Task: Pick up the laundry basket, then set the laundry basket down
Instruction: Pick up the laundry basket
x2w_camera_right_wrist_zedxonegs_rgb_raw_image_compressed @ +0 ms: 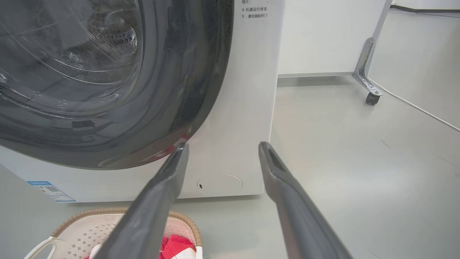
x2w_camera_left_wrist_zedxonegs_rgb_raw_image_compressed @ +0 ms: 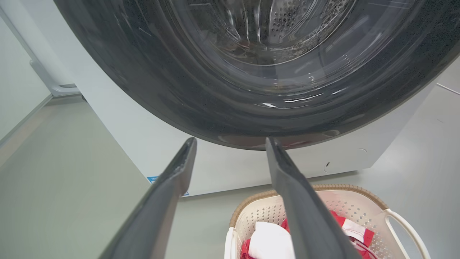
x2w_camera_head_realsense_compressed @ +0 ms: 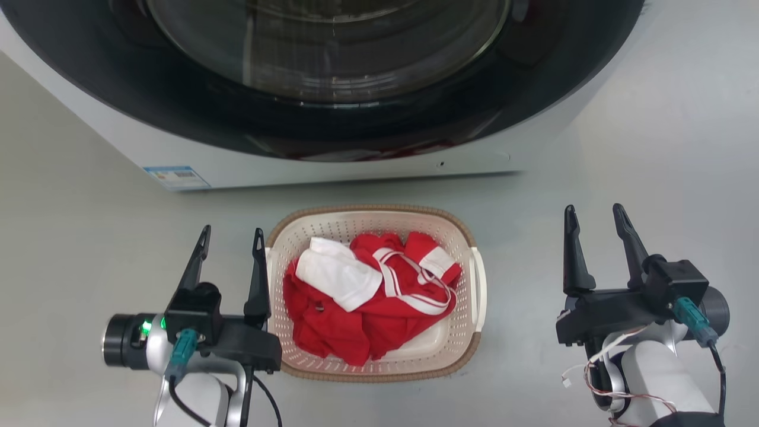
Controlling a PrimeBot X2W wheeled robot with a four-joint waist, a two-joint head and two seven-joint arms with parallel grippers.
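The laundry basket [x2w_camera_head_realsense_compressed: 462, 237], cream-white with a brown woven-look rim, sits on the floor in front of the washer, holding red and white clothes [x2w_camera_head_realsense_compressed: 367, 296]. My left gripper [x2w_camera_head_realsense_compressed: 231, 236] is open just beside the basket's left side, its right finger close over the left rim. Well to the right of the basket, my right gripper [x2w_camera_head_realsense_compressed: 595, 214] is open and holds nothing. The left wrist view has the basket [x2w_camera_left_wrist_zedxonegs_rgb_raw_image_compressed: 363, 194] at the lower right, past my left gripper [x2w_camera_left_wrist_zedxonegs_rgb_raw_image_compressed: 231, 142]. The basket [x2w_camera_right_wrist_zedxonegs_rgb_raw_image_compressed: 82, 226] lies at the lower left of the right wrist view, beside my right gripper [x2w_camera_right_wrist_zedxonegs_rgb_raw_image_compressed: 222, 147].
A white front-loading washer [x2w_camera_head_realsense_compressed: 332, 166] with a dark round door stands directly behind the basket. A wheeled frame leg [x2w_camera_right_wrist_zedxonegs_rgb_raw_image_compressed: 370, 93] and a cable are on the grey floor to the far right. A white panel base [x2w_camera_left_wrist_zedxonegs_rgb_raw_image_compressed: 57, 86] stands at the far left.
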